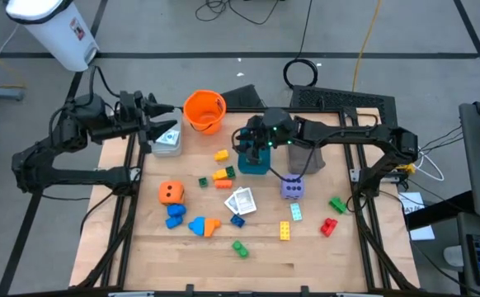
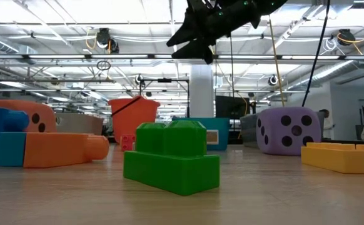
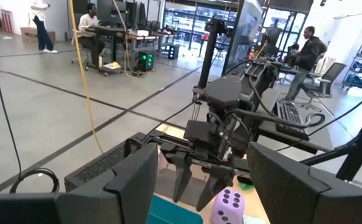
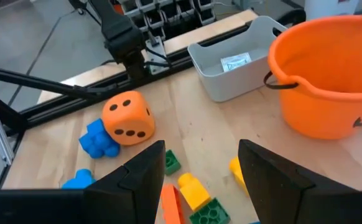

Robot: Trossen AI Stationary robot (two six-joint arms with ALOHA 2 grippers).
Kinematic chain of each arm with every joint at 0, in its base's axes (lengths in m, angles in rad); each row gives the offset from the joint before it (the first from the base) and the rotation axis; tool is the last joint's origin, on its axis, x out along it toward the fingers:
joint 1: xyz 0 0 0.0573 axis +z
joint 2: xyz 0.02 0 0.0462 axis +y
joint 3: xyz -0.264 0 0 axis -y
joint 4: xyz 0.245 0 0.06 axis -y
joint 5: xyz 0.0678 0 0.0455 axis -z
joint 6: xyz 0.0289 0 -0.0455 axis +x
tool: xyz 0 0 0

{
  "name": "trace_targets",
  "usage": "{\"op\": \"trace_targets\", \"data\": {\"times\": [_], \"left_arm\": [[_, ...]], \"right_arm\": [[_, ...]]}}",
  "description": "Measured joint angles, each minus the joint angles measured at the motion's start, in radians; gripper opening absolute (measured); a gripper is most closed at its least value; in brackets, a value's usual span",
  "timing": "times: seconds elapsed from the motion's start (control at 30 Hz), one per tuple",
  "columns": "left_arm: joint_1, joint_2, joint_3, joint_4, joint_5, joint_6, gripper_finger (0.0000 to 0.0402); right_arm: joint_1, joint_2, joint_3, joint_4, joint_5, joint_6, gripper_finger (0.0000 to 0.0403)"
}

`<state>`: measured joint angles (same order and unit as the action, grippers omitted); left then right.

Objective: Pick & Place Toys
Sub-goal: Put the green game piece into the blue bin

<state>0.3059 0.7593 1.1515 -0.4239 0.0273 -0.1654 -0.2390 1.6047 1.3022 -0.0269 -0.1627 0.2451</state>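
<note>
Toys lie scattered on the wooden table: an orange die [image 1: 171, 193], a purple die [image 1: 292, 188], white cards [image 1: 242, 200], and bright bricks such as a green one [image 1: 239, 247], a yellow one [image 1: 284, 230] and a red one [image 1: 329, 225]. My right gripper [image 1: 246, 142] hangs open above the teal tray [image 1: 255, 165]. Nothing is between its fingers [image 4: 147, 171], and the table with the orange die [image 4: 128, 118] shows below them. My left gripper [image 1: 162, 124] is held level at the far left over the grey tray [image 1: 167, 142], open and empty [image 3: 203, 174].
An orange bucket [image 1: 204, 111] stands at the far edge between the two grippers. Another grey tray [image 1: 310, 158] sits under the right arm. In the low view a green brick [image 2: 169, 159] is nearest, with a yellow brick [image 2: 341, 156] at its right. People stand in the room behind.
</note>
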Motion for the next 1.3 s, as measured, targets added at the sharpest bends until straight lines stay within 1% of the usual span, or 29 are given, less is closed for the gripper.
{"op": "trace_targets", "data": {"times": [1.3], "left_arm": [[0.0,0.0,0.001,0.009,0.0,0.003,0.0251]], "right_arm": [[-0.001,-0.006,0.0,0.0,-0.001,0.005,0.0188]]}}
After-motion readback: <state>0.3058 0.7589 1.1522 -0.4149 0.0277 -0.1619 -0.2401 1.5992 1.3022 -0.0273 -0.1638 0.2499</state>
